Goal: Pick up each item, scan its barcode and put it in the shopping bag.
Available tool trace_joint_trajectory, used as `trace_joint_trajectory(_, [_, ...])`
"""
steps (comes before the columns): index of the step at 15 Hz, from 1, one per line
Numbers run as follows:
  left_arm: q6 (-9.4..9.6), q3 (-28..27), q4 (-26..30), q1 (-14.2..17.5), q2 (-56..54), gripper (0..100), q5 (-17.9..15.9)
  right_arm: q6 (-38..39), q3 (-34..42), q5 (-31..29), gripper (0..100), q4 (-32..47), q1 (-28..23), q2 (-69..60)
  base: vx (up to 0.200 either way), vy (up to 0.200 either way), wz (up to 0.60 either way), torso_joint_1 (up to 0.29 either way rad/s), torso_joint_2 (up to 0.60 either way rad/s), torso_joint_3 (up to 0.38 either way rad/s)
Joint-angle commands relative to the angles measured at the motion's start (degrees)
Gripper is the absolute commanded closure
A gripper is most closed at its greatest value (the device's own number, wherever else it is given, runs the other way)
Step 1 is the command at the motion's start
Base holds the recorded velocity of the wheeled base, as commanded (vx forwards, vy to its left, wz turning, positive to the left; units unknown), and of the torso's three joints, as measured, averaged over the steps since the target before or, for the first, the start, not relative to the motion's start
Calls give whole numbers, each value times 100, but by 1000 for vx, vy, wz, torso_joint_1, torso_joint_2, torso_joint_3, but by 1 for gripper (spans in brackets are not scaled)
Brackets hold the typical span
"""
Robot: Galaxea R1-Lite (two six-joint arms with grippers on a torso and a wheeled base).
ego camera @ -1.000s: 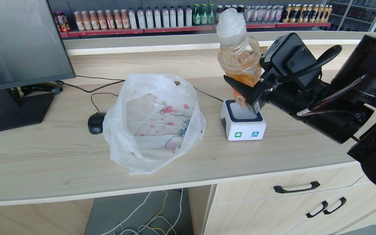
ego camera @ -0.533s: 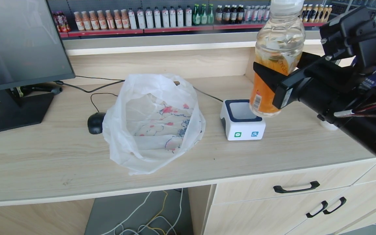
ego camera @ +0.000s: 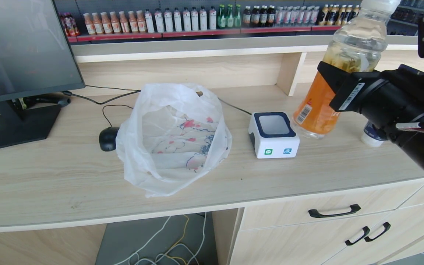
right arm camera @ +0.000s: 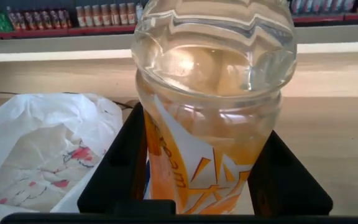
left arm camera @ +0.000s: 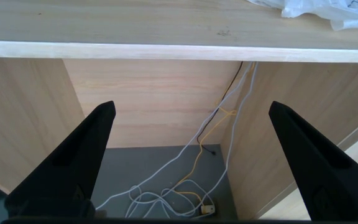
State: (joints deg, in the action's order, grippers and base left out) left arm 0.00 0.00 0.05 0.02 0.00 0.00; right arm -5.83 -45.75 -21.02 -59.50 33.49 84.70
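My right gripper [ego camera: 331, 82] is shut on a clear drink bottle [ego camera: 326, 99] with an orange label and a pale cap. I hold it tilted just right of the white scanner [ego camera: 274, 135], barcode toward the scanner, base well above the counter. From the right wrist, the bottle [right arm camera: 213, 124] stands between the two black fingers [right arm camera: 114, 180]. The white plastic shopping bag [ego camera: 173, 136] lies open left of the scanner, and the right wrist view catches the bag [right arm camera: 39, 149] too. My left gripper [left arm camera: 191, 168] hangs open in front of the counter's front edge with nothing in it.
A monitor [ego camera: 20, 51] stands at the back left, with a black mouse [ego camera: 108, 138] and its cable beside the bag. A small white container [ego camera: 371, 135] sits behind my right arm. A wooden upright [ego camera: 289, 71] rises behind the scanner. Drawers [ego camera: 333, 211] sit under the counter.
The right gripper has carried the bottle off the top of the scanner, up and then to the right, where it now leans in the air beside the scanner. Bag and scanner have not moved.
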Motion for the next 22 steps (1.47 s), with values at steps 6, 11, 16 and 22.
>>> trace_joint_trajectory(6, [-18,0,-5,-2,0,0,0,328,119,-210,100,0,-9,-41,0,0,0,0,0,0])
trace_joint_trajectory(11, [-9,0,4,-2,0,0,0,266,145,-210,100,-9,-9,-50,0,0,0,0,0,0])
trace_joint_trajectory(16, [-9,0,4,6,0,0,0,91,145,-210,100,-9,-9,3,0,120,0,1,2,0])
trace_joint_trajectory(22, [-26,0,4,6,0,0,0,73,216,-201,100,0,0,38,0,200,0,3,3,2])
